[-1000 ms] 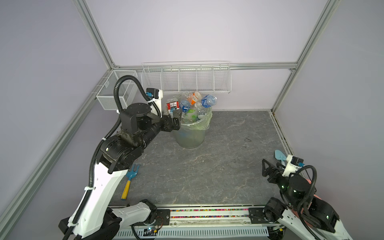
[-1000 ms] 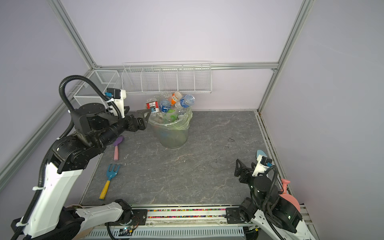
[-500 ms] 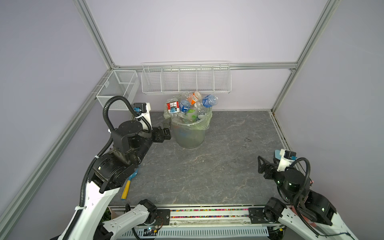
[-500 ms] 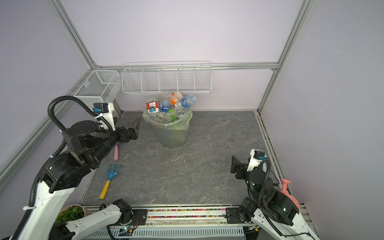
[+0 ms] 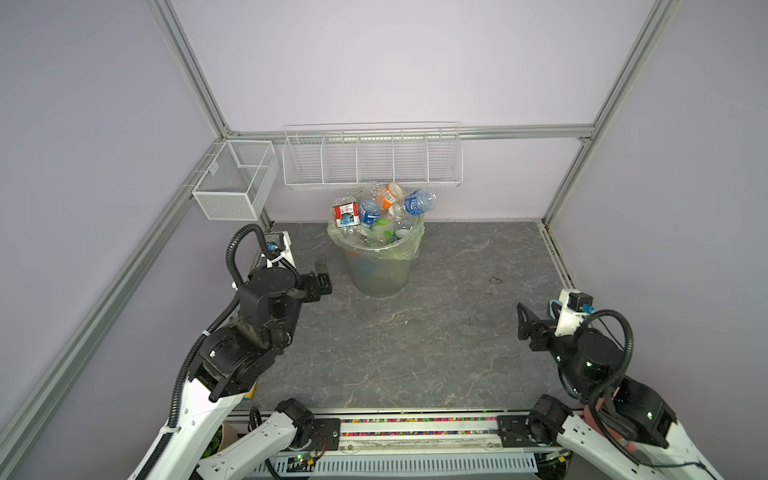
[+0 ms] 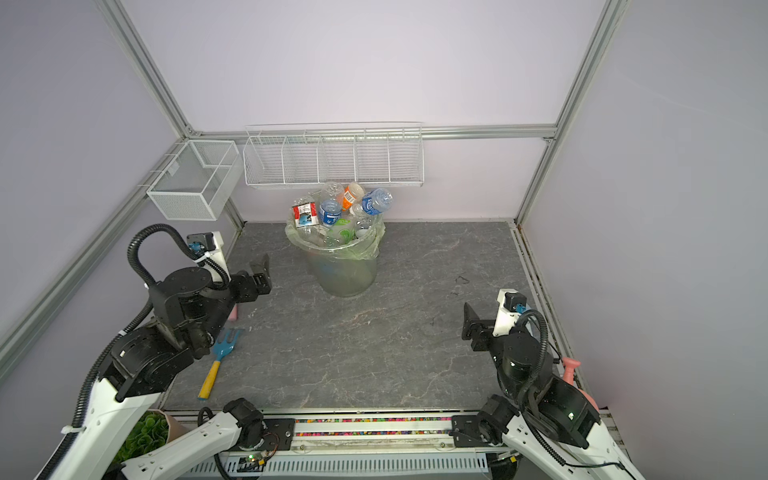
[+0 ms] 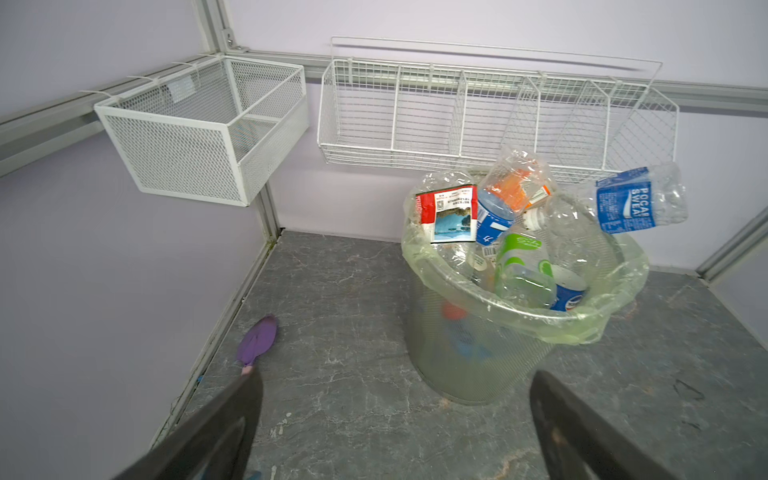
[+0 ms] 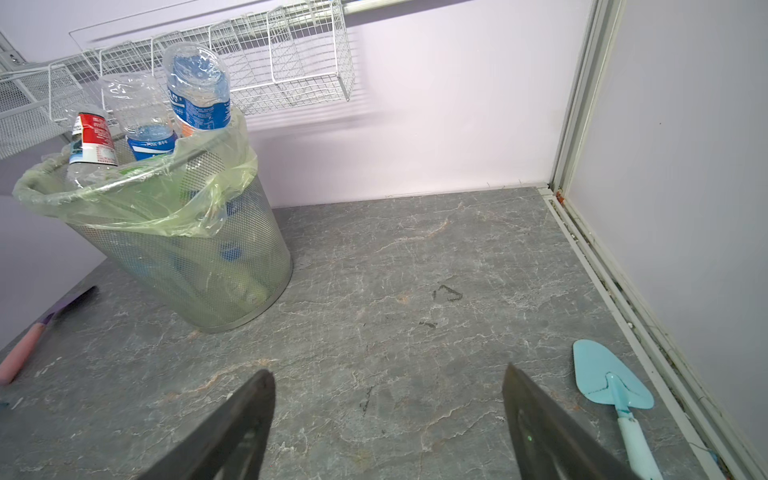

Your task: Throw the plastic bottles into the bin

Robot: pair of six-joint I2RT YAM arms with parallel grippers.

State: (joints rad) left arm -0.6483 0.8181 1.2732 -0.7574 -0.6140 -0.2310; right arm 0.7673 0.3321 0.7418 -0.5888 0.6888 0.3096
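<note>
With the bottles (image 5: 368,214) heaped in the bin (image 5: 376,274) by the back wall, some poking over its rim, none loose on the tabletop (image 5: 415,340), and both arms' jaws spread wide and empty, the job looks done to me, so the next move is only to park.

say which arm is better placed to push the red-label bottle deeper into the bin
Left, probably: the red-label bottle sits on the left side of the bin, near the open left claw; the right claw is far off.
</note>
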